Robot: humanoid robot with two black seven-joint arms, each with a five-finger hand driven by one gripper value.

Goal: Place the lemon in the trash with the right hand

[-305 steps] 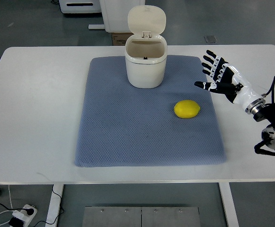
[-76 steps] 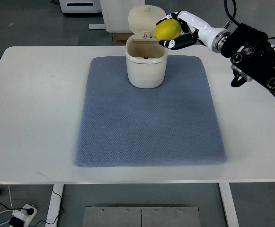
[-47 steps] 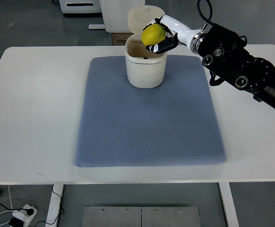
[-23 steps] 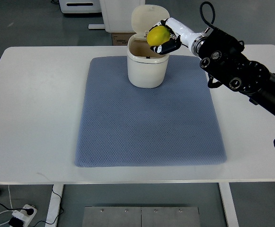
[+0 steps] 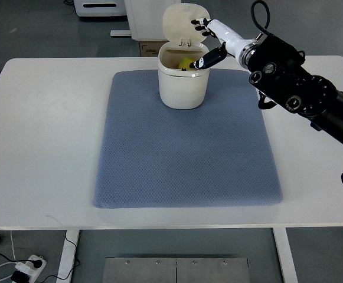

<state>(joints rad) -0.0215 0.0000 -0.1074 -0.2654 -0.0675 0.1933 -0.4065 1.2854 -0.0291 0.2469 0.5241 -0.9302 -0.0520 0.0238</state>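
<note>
A cream trash bin (image 5: pixel 183 82) with its lid flipped up stands at the far edge of the blue mat (image 5: pixel 186 153). Inside the bin's mouth a sliver of the yellow lemon (image 5: pixel 185 62) shows, lying free of the hand. My right hand (image 5: pixel 205 42) hovers over the bin's right rim, fingers spread and holding nothing. Its black arm comes in from the right edge across the far right of the table. The left arm is out of sight.
The white table (image 5: pixel 41 135) carries only the mat and bin. Behind it stand a white cabinet base (image 5: pixel 144 17) and a cardboard box (image 5: pixel 149 47) on the floor. A power strip (image 5: pixel 26 268) lies below the front left.
The right hand has opened over the bin and the lemon has dropped from its fingers into the bin. The arm has hardly shifted during the release.
</note>
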